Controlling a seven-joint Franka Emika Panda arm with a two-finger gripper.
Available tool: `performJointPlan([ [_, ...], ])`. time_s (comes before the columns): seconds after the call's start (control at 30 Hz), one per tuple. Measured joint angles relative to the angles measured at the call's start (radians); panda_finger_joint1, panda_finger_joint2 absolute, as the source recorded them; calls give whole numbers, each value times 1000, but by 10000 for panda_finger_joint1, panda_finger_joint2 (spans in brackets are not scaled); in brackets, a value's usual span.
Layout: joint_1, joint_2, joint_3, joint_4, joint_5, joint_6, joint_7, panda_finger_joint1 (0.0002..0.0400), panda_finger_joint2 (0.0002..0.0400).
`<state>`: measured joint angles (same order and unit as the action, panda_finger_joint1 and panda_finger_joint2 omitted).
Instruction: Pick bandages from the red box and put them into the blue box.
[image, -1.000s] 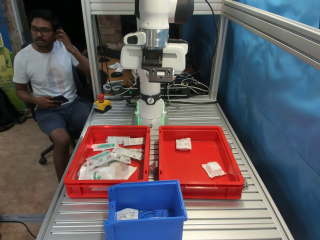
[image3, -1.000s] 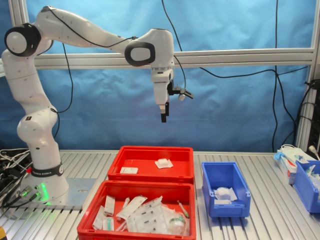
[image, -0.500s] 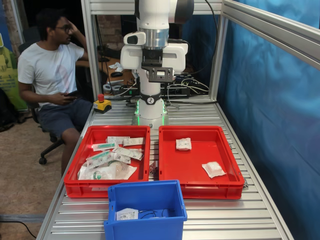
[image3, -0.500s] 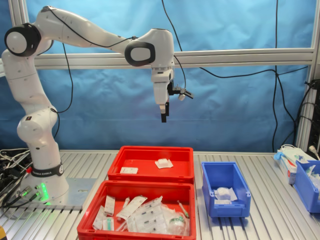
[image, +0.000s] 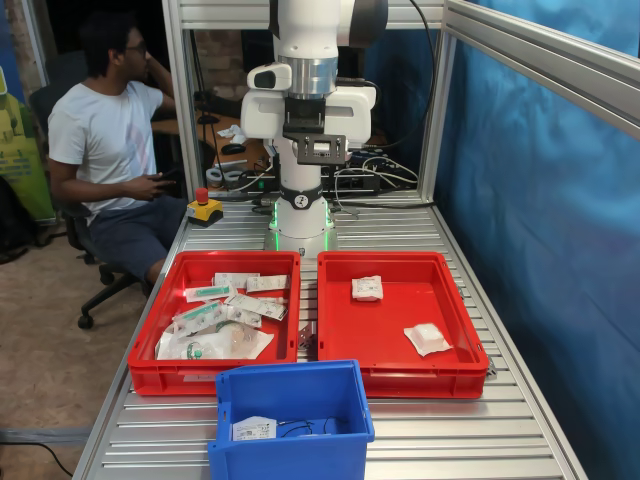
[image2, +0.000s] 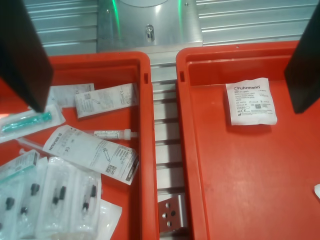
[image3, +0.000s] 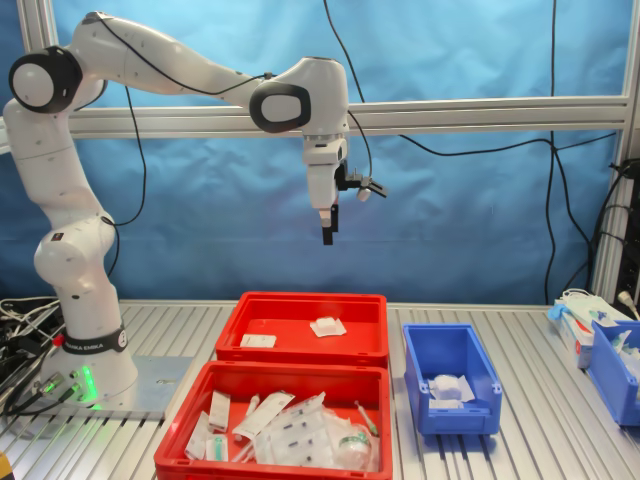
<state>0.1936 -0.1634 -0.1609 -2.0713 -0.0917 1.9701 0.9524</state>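
The tool (image3: 327, 235) hangs high up with its fingers wide apart, holding nothing. Far below it, two bandages (image: 367, 288) lie in the red box (image: 441, 290). It should move sideways over one, go down, then squeeze gently.

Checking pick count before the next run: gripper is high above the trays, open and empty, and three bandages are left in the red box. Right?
Not quite: two bandages are left, not three. The first exterior view shows one near the red box's far end and one near its right wall. The rest holds: the gripper hangs high above the trays, and the wrist view shows its fingers spread with nothing between them.
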Motion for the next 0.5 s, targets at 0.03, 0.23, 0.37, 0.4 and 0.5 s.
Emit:
performJointPlan([
  [0.03, 0, 0, 0, 0, 0, 0, 0, 400, 400],
  [0.23, 0, -5, 3, -8, 0, 0, 0, 400, 400],
  [0.37, 0, -29, 15, -44, 0, 12, 0, 400, 400],
  [0.4, 0, -35, 17, -53, 0, 18, 0, 400, 400],
  [0.5, 0, -64, 29, -97, 0, 54, 0, 400, 400],
])
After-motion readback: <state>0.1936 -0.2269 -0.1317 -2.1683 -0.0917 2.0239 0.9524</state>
